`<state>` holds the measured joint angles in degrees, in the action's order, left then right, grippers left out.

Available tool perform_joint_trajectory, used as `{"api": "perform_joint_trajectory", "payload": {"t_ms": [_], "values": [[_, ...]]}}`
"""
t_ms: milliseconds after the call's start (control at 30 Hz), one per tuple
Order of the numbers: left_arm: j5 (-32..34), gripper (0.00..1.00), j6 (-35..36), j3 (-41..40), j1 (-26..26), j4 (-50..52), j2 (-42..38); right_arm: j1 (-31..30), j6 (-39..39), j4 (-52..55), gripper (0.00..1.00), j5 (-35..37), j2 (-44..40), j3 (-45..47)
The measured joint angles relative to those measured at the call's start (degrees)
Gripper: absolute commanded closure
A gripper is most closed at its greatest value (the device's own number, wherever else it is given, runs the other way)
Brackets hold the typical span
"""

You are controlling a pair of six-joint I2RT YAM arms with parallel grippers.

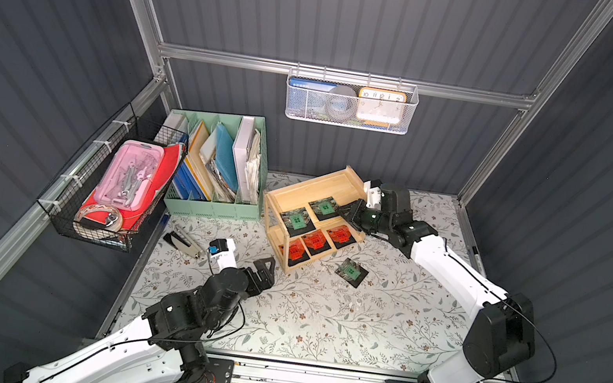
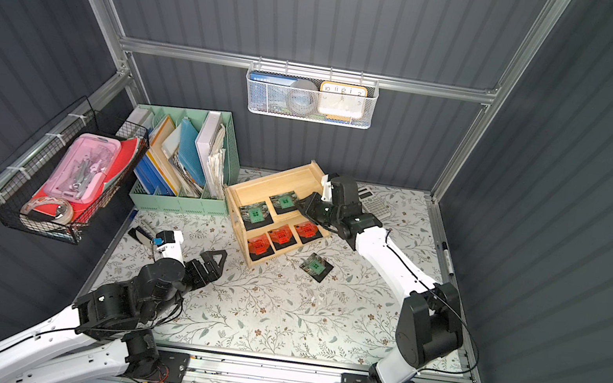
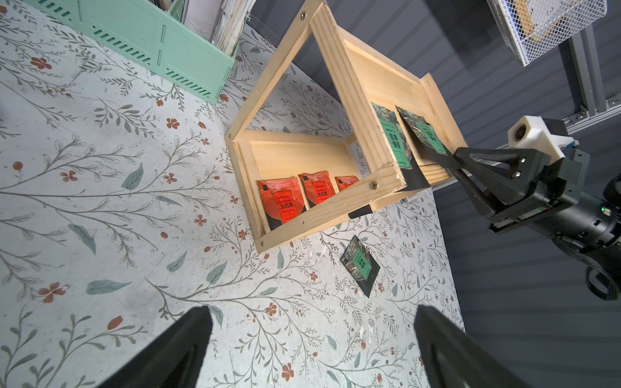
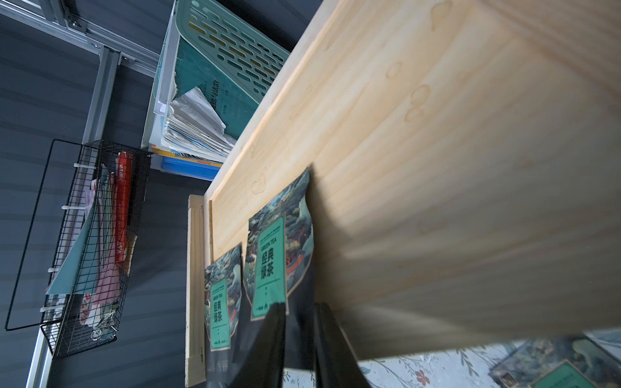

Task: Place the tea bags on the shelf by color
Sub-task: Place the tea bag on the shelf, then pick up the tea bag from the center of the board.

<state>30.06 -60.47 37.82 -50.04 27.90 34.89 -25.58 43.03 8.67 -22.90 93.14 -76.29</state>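
Note:
The wooden shelf (image 1: pixel 306 180) (image 2: pixel 270 177) stands at the back of the table. Three orange-red tea bags (image 1: pixel 316 240) (image 3: pixel 284 201) lie on its lower tier. Two green tea bags sit on the upper tier (image 1: pixel 296 220) (image 1: pixel 324 206). A third green tea bag (image 1: pixel 351 272) (image 3: pixel 359 265) lies on the table in front of the shelf. My right gripper (image 1: pixel 347 211) (image 4: pixel 300 307) is at the upper tier's right end, its fingers slightly apart around the black edge of a green tea bag (image 4: pixel 268 252). My left gripper (image 1: pixel 264 268) (image 3: pixel 316 352) hovers open and empty left of the shelf.
A mint-green file organizer (image 1: pixel 217 171) stands just left of the shelf. A black wire basket (image 1: pixel 111 192) hangs on the left wall and a white mesh basket (image 1: pixel 351 102) on the back wall. A calculator (image 2: pixel 375 205) lies behind the right arm.

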Motion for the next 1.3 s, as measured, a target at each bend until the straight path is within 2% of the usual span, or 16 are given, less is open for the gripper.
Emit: {"api": "perform_joint_trajectory", "payload": {"t_ms": [767,1067,1167,1300], "values": [[-1.1,0.0,0.0,0.0,0.0,-1.2,2.1,0.8,-0.3,3.6,0.61,3.0,-1.6,-0.6],[-2.6,0.0,0.0,0.0,0.0,-1.7,2.1,1.4,-0.4,3.9,0.59,4.6,-4.9,-0.2],[-3.8,0.0,0.3,0.0,0.0,-2.6,2.6,1.4,-0.3,4.6,0.51,5.4,-6.2,1.1],[-6.2,0.0,1.4,0.0,0.0,-4.0,4.1,1.5,-0.4,6.4,0.5,6.7,-8.9,3.3]]}}
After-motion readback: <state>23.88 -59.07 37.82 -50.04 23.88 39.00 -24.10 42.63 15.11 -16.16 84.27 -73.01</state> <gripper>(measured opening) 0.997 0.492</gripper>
